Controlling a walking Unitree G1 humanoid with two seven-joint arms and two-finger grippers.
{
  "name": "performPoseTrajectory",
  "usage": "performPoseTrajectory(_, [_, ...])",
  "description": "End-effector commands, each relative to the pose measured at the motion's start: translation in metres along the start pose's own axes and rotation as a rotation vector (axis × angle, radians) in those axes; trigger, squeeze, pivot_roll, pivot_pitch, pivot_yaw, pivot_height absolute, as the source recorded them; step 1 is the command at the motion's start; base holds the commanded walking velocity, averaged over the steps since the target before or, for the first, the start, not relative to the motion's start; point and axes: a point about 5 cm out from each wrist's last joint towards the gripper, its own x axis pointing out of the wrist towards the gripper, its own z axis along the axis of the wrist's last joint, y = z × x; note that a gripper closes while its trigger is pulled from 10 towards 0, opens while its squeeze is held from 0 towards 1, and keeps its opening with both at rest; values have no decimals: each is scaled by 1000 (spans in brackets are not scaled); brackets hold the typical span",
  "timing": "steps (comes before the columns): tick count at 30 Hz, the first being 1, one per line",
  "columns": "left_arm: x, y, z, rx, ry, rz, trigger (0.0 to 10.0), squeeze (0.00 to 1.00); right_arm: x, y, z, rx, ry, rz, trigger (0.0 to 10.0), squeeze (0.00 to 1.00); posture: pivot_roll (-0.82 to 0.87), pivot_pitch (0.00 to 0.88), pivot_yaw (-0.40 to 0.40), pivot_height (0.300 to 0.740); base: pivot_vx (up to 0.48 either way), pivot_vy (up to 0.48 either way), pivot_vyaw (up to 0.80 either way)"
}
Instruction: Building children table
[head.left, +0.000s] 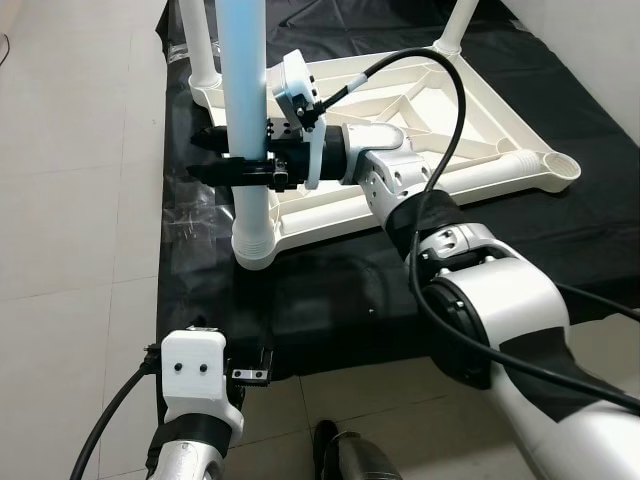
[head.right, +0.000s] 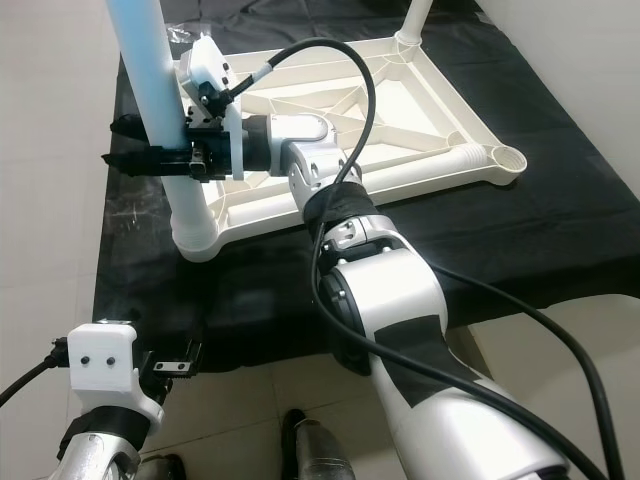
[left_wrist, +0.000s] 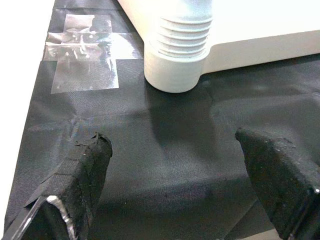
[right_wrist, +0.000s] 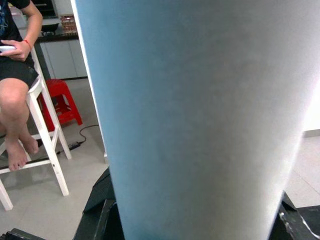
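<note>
Three legs are seen standing up from the inverted white tabletop (head.left: 420, 130), which is laid upside down on a black sheet (head.left: 330, 290) spread over a work table. One empty corner socket (head.left: 553, 166) is seen at the robot's right, so at least one leg is judged left to be fitted.

The pale blue leg (head.left: 243, 70) is held upright at the near-left corner, its ribbed white base (left_wrist: 178, 55) seated in that corner's collar. The right gripper (head.left: 222, 155) is closed around this leg, one black finger on each side. Whether the thread is fully tightened cannot be told; this step is judged in progress.

The left gripper (left_wrist: 185, 185) is held low over the sheet just before that corner, its fingers (left_wrist: 87, 170) spread apart and nothing between them. Clear tape (left_wrist: 85, 60) is seen on the sheet near the collar.

In the right wrist view, a person (right_wrist: 17, 75) is seated on a white stool (right_wrist: 42, 135), with a red stool (right_wrist: 62, 100) just beside.

Left, by judgement: this leg tightened, the last socket filled, the table turned upright.
</note>
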Motion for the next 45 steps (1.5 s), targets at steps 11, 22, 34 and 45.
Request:
performPoseTrajectory(11, [-1, -1, -3, 4, 17, 9, 10000, 0, 9, 6, -58, 203, 83, -198, 10000, 0, 44, 289, -142, 740, 0, 0, 0])
performPoseTrajectory(22, [-1, 0, -3, 9, 14, 8, 10000, 0, 1, -2, -64, 236, 49, -386, 10000, 0, 45, 282, -134, 740, 0, 0, 0])
performPoseTrajectory(34, [1, 1, -2, 11, 8, 6, 10000, 0, -29, -27, -66, 228, 15, -1071, 10000, 0, 46, 265, -125, 740, 0, 0, 0])
performPoseTrajectory(45, [2, 3, -3, 18, 6, 2, 10000, 0, -58, -26, -75, 189, 24, -1692, 10000, 0, 52, 257, -120, 740, 0, 0, 0])
